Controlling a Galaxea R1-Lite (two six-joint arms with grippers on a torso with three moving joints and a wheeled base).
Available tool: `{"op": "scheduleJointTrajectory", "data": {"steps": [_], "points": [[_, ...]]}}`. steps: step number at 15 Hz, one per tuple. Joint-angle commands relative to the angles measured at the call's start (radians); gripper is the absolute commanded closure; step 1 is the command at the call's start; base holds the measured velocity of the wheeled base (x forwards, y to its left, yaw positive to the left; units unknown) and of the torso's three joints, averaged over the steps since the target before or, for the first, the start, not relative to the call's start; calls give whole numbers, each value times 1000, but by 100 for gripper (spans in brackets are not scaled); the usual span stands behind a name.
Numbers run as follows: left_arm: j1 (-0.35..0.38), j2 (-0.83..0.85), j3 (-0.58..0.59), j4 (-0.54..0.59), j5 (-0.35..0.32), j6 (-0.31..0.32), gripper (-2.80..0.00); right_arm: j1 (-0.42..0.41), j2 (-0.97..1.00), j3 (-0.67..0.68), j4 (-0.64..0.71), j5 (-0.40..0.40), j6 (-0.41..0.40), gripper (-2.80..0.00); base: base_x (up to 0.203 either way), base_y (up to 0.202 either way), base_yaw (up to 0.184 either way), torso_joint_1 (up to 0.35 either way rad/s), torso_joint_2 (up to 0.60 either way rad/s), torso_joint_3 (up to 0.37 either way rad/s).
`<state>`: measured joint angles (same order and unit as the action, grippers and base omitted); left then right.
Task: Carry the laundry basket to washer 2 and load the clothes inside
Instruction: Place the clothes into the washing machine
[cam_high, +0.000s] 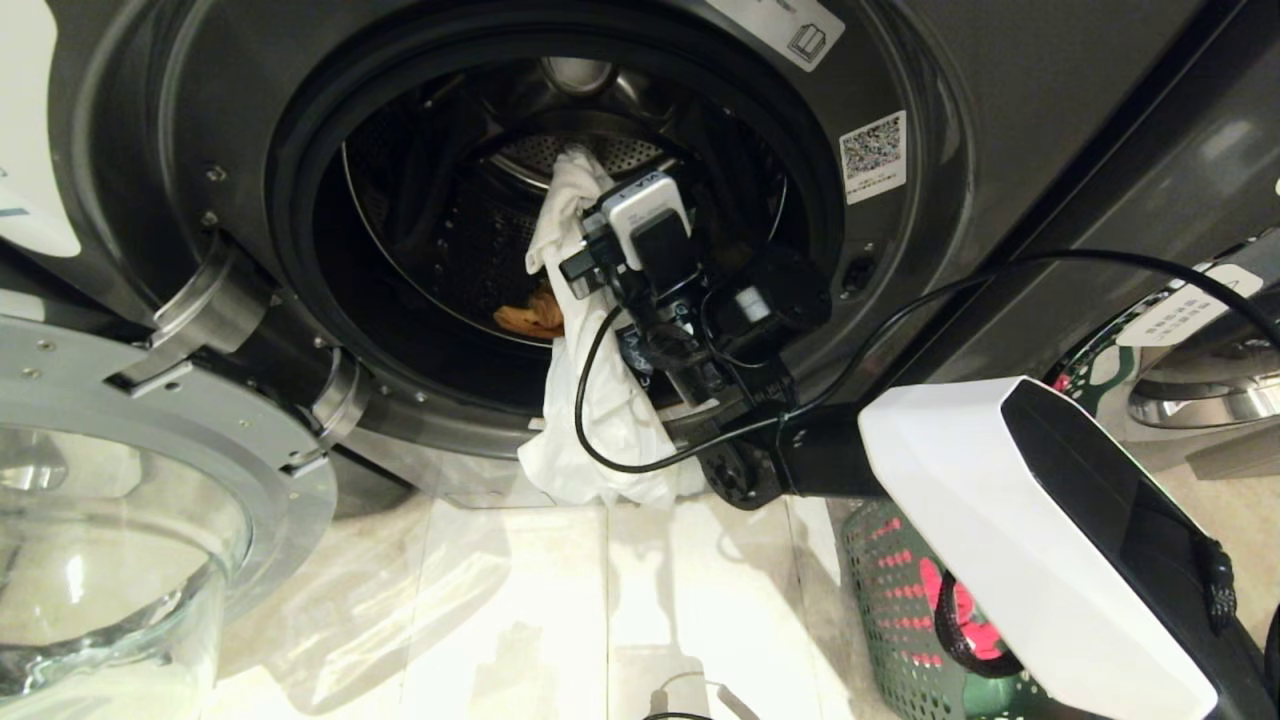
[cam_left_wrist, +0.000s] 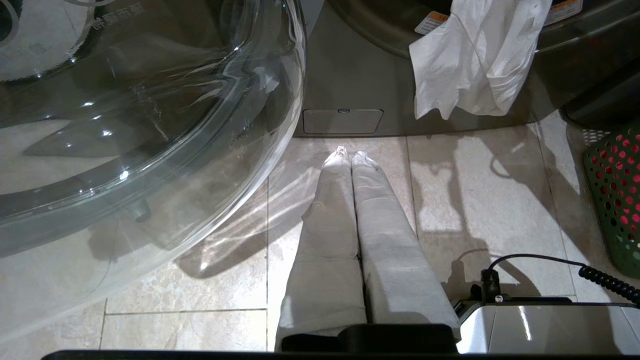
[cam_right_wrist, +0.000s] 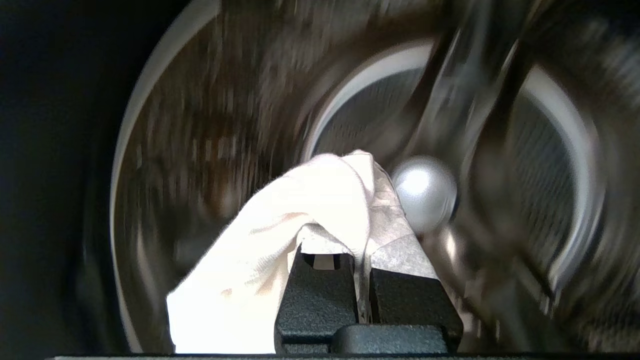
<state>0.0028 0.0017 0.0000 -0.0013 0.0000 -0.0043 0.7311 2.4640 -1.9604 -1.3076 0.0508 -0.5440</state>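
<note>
Head view: right gripper (cam_high: 590, 235) clenches white garment (cam_high: 600, 420), hanging lengthwise from drum over washer (cam_high: 950, 120) rim

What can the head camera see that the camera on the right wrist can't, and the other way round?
Only the head view shows the washer's open glass door, the green laundry basket with a red-pink garment inside, a yellow-orange garment in the drum, and the white garment's tail hanging over the rim. Only the right wrist view shows close up the right hand shut on the cloth. Both show the white garment and the drum.
</note>
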Motion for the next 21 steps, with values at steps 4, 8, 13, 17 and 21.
{"op": "scheduleJointTrajectory", "data": {"steps": [4, 8, 13, 17, 21], "points": [[0, 0, 0, 0, 0, 0, 0, -49, -2, -2, 242, -66, 59, 0, 0, 0, 0, 0, 0, 0], [0, 0, 0, 0, 0, 0, 0, -70, 3, -3, 295, -152, 95, -280, 0, 0, 0, 0, 0, 0], [0, 0, 0, 0, 0, 0, 0, -71, -6, 25, 411, -191, 99, -280, 0, 0, 0, 0, 0, 0], [0, 0, 0, 0, 0, 0, 0, -60, -91, 143, 484, -233, 187, -280, 0, 0, 0, 0, 0, 0], [0, 0, 0, 0, 0, 0, 0, 0, -248, 355, 506, -237, 273, -280, 0, 0, 0, 0, 0, 0]]}}
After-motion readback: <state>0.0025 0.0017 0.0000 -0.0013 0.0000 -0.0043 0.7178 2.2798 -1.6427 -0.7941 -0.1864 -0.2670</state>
